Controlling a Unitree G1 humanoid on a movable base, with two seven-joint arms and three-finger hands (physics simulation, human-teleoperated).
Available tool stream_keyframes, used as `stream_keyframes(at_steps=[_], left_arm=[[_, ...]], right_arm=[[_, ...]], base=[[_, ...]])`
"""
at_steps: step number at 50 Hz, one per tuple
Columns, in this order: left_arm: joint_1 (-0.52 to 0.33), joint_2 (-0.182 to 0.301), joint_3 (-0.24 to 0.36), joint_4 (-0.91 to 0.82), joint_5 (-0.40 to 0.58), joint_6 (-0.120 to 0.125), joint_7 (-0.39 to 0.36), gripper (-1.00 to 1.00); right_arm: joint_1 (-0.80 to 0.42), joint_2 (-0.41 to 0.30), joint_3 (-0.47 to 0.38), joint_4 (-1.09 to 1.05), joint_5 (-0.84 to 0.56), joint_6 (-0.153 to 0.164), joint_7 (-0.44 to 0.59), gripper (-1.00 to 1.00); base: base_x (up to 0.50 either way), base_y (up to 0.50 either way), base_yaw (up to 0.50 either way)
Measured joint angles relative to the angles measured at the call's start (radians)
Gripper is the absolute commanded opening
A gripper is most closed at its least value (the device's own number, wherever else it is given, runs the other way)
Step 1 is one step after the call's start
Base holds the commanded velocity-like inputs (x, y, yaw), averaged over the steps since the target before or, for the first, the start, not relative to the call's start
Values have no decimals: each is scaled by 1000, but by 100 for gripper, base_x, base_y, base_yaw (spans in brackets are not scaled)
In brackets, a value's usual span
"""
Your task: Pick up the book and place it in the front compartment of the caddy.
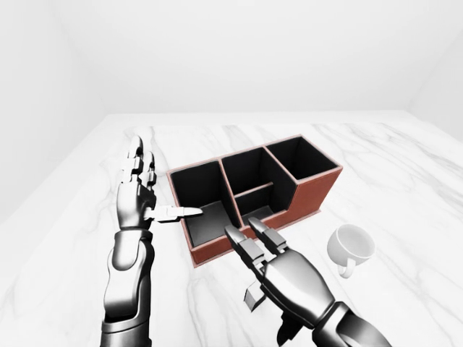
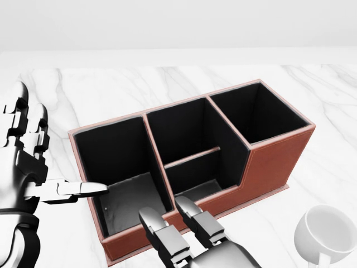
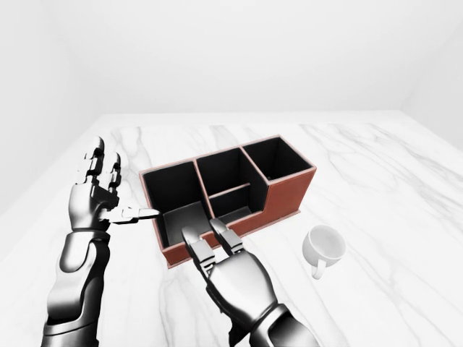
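Note:
The red-brown caddy [image 2: 274, 162] with black insides stands in the middle of the head view on the marble table [image 2: 111, 89]. Its low compartment [image 2: 196, 174] lies at the bottom middle, and only a grey floor shows inside it. No book shows plainly in any view. My left hand [image 2: 58, 148] is open at the left, with its thumb pointing over the rim of the caddy's left compartment [image 2: 125, 195]. My right hand [image 2: 166, 211] is open at the bottom. Its two fingers [image 2: 192, 215] reach over the caddy's lower wall, and nothing is held in them.
A white mug [image 3: 325, 246] stands on the table to the right of my right hand, below the caddy's right end. Pale walls rise beyond the table's top edge.

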Motion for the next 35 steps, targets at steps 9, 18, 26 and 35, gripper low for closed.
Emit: stream_keyframes(at_steps=[9, 18, 26, 35], left_arm=[[1, 0, -1, -2, 0, 0, 0, 100], [2, 0, 0, -5, 0, 0, -1, 100], [1, 0, 1, -2, -1, 0, -2, 100], [-4, 3, 5, 6, -4, 0, -2, 100]], right_arm=[[0, -3, -7, 23, 6, -5, -14, 100], [2, -5, -15, 49, 12, -11, -31, 100], [3, -6, -21, 66, 17, -15, -41, 100], [6, -9, -29, 91, 22, -25, -59, 100]], base=[[0, 0, 0], [0, 0, 0], [0, 0, 0], [0, 0, 0]])
